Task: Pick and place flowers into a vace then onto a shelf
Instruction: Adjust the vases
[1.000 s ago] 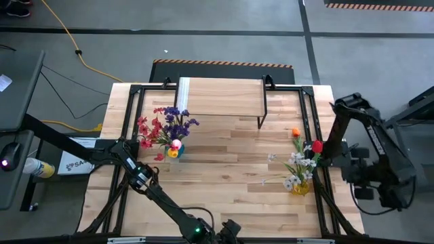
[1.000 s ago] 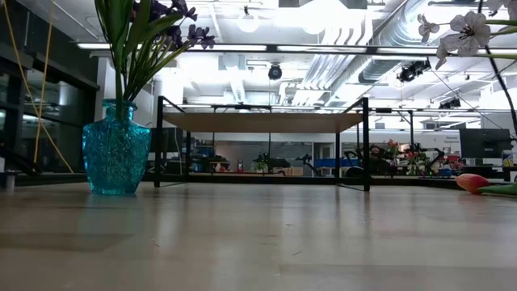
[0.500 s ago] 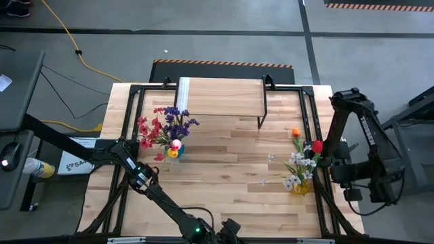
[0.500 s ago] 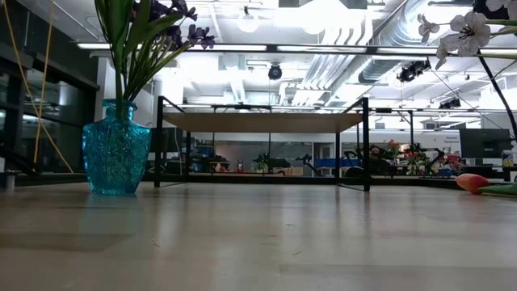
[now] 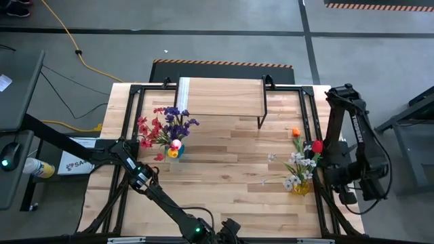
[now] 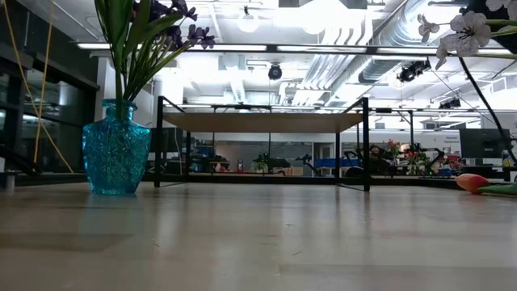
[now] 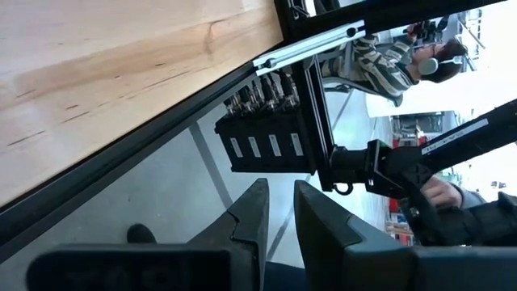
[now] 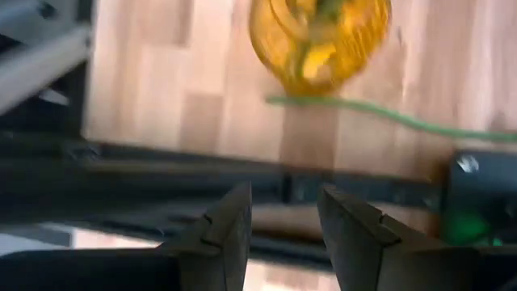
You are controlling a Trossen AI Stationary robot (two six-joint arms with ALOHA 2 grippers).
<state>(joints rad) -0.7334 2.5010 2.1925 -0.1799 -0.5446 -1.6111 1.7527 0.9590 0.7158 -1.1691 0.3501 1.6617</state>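
The flowers stand in two vases. A blue vase (image 5: 173, 150) (image 6: 115, 149) holds purple and red flowers (image 5: 166, 127) on the table's left. A yellow vase (image 5: 300, 187) (image 8: 319, 36) holds white blooms (image 5: 296, 169) (image 6: 462, 31) near the right edge. An orange bloom (image 5: 296, 133) and a red bloom (image 5: 317, 146) show beside it. One green stem (image 8: 388, 117) lies flat on the wood by the yellow vase. The shelf (image 5: 220, 96) (image 6: 262, 121) stands at the far edge. My right gripper (image 8: 281, 212) is open over the right edge frame, short of the yellow vase. My left gripper (image 7: 278, 212) hangs off the near edge, its fingers a narrow gap apart.
Black frame rails (image 5: 313, 129) run along the table's sides. A pinkish bloom (image 6: 472, 182) lies on the wood at the right. A person (image 7: 404, 56) shows in the room beyond the table. Bare wood (image 5: 230, 163) lies between the two vases.
My right arm has swung in from outside the table's right edge toward the yellow vase, its upper link now standing over the right rail. The vases and flowers have stayed where they were.
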